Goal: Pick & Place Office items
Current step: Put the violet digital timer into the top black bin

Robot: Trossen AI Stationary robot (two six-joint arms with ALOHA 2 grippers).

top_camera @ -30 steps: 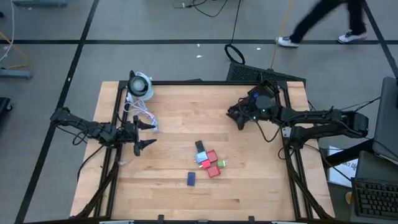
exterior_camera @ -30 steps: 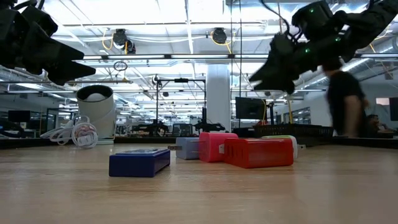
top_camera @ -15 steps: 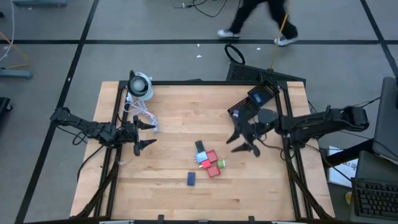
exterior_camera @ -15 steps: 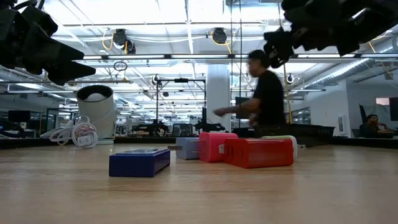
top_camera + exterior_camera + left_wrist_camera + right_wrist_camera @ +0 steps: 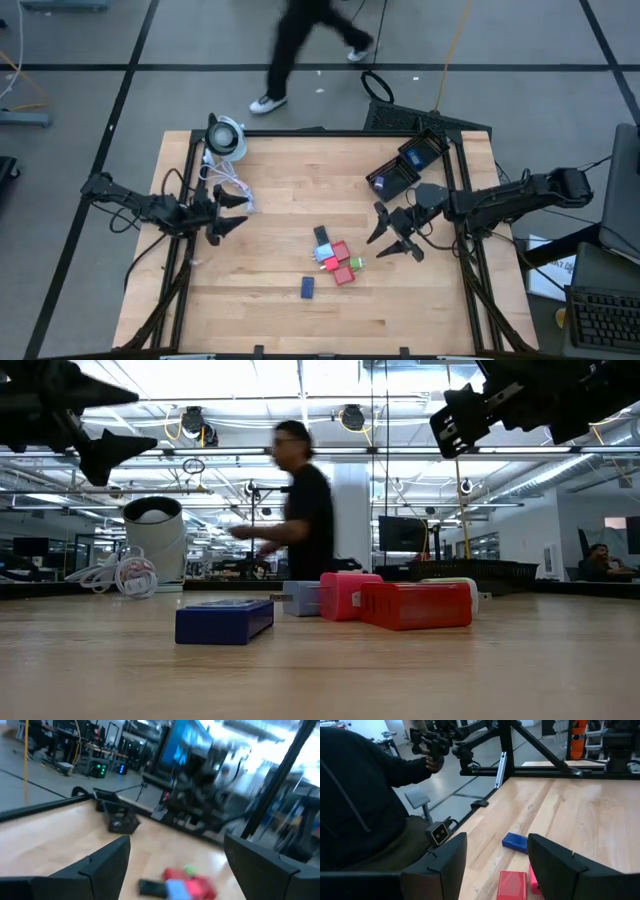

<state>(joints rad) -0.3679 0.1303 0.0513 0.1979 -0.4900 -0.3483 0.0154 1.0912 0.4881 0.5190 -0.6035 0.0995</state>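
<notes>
Right gripper (image 5: 392, 238): hovering above the table (image 5: 280, 180), just right of the block cluster, fingers standing apart, holding nothing.
Left gripper (image 5: 228, 212): rising at the table's left edge beside the white cable (image 5: 228, 186), fingers spread, empty.
Blocks: red block (image 5: 342, 262), black block (image 5: 321, 235) and green block (image 5: 357, 264) are lying clustered mid-table; blue block (image 5: 308, 287) is lying apart, nearer the front.
Person (image 5: 292, 500): walking behind the table.

No readable text

We find no legible words, labels, brands or numbers on anything in these views; any printed marks are too small to read.
</notes>
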